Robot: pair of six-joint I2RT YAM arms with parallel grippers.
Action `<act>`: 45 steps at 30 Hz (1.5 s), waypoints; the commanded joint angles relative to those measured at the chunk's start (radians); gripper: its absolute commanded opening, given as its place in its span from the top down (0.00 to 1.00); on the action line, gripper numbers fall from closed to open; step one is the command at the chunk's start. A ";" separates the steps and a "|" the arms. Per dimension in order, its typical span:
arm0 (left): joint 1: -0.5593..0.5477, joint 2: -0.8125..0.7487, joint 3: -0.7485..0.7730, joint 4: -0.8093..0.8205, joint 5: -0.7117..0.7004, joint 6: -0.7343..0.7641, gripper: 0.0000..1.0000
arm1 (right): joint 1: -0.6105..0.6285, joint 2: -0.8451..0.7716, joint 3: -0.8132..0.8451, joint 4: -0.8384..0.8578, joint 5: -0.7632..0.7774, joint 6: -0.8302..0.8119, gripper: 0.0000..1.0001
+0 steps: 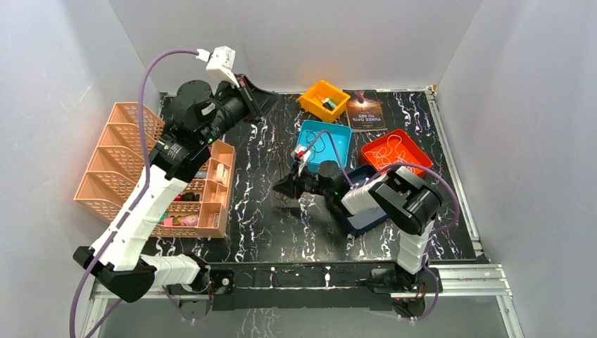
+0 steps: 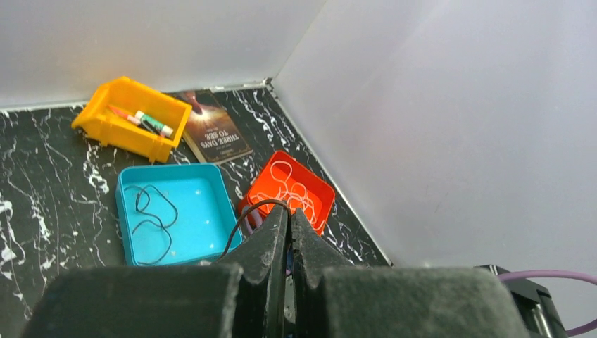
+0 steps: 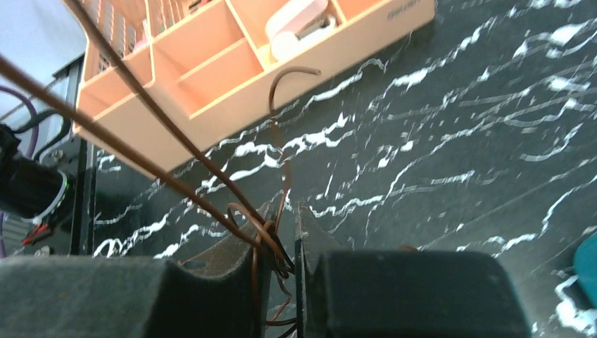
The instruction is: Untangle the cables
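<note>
My right gripper (image 3: 284, 213) sits low over the table (image 3: 457, 141), just to the near-left of the blue tray (image 1: 343, 131). A small coil of the brown cable (image 3: 272, 105) is threaded through the slit between its fingers. The slit is narrow but not closed, so I cannot tell whether the pads bite the cable or merely fence it in.

My left gripper (image 2: 288, 210) is lifted, well off to the far-left of the blue tray, and is pressed together. A dark strand arcs out from its tips. I judge that it pinches the far part of the same cable, since two strands run taut up and away from my right gripper toward that side.

The black cable (image 2: 149, 220) lies loose inside the blue tray. The white cable (image 2: 290, 189) lies curled in the red tray (image 2: 325, 191), just right of the blue one. So I take the brown cable to be the one left to free.

It looks hair-thin, almost weightless and springy, holding its curl. It would slide easily through flat pads and snap back once let go. I would take hold on a straight run just beside the coil, not on the coil itself, because pulling across a pinched loop is likely to cinch it into a knot.
</note>
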 commanded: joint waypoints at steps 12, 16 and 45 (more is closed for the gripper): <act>0.005 0.033 0.195 0.012 -0.051 0.104 1.00 | 0.044 -0.017 -0.140 0.010 0.006 0.011 0.77; 0.005 0.052 0.258 0.005 -0.069 0.134 1.00 | 0.049 -0.016 -0.145 0.018 0.007 0.017 0.76; 0.005 0.195 0.592 0.039 -0.135 0.276 1.00 | 0.053 -0.079 -0.198 -0.020 0.000 -0.010 0.60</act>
